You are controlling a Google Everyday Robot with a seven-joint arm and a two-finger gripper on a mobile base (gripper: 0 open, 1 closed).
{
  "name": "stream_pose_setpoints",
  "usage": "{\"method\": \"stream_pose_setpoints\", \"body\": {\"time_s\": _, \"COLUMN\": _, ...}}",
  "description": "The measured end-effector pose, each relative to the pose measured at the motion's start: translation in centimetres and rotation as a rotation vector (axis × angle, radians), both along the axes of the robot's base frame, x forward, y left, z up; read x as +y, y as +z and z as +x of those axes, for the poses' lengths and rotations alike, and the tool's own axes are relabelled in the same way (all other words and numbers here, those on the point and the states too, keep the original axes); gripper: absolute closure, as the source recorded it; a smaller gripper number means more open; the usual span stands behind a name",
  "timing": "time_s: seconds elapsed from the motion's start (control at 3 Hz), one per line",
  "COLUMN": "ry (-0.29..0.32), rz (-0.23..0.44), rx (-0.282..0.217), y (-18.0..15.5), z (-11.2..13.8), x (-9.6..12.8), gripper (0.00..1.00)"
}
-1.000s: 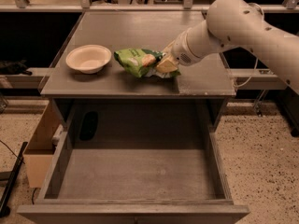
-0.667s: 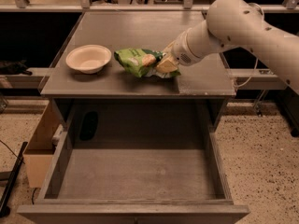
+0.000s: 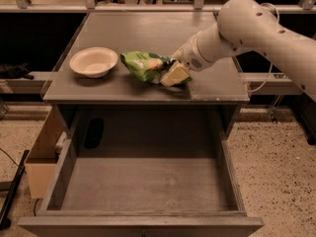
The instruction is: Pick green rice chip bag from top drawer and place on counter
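The green rice chip bag (image 3: pixel 143 65) lies on the counter (image 3: pixel 148 31), near its front edge, just right of a white bowl. My gripper (image 3: pixel 170 74) is at the bag's right end, low over the counter, with the white arm reaching in from the upper right. Its pale finger (image 3: pixel 174 74) rests against the bag's right edge. The top drawer (image 3: pixel 143 184) stands pulled fully out below the counter, and its flat grey bottom holds a dark object at the back left.
A white bowl (image 3: pixel 94 61) sits on the counter's left front. A cardboard box (image 3: pixel 42 157) stands on the floor left of the cabinet. A dark object (image 3: pixel 94 132) lies inside the drawer, at its back left. A metal rail runs along the back.
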State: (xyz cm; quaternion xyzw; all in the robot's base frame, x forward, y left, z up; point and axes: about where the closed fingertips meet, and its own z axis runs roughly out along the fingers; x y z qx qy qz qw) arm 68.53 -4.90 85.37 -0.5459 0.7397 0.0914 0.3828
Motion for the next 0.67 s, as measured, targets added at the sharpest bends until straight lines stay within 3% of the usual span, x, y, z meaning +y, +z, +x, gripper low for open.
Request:
{"method": "stream_pose_setpoints", "body": {"time_s": 0.33, "ry": 0.000, "rz": 0.000, "rx": 0.000, "y": 0.00, "z": 0.00, "x": 0.01, "gripper": 0.00}}
{"method": "stream_pose_setpoints", "body": {"time_s": 0.67, "ry": 0.000, "rz": 0.000, "rx": 0.000, "y": 0.00, "z": 0.00, "x": 0.01, "gripper": 0.00}}
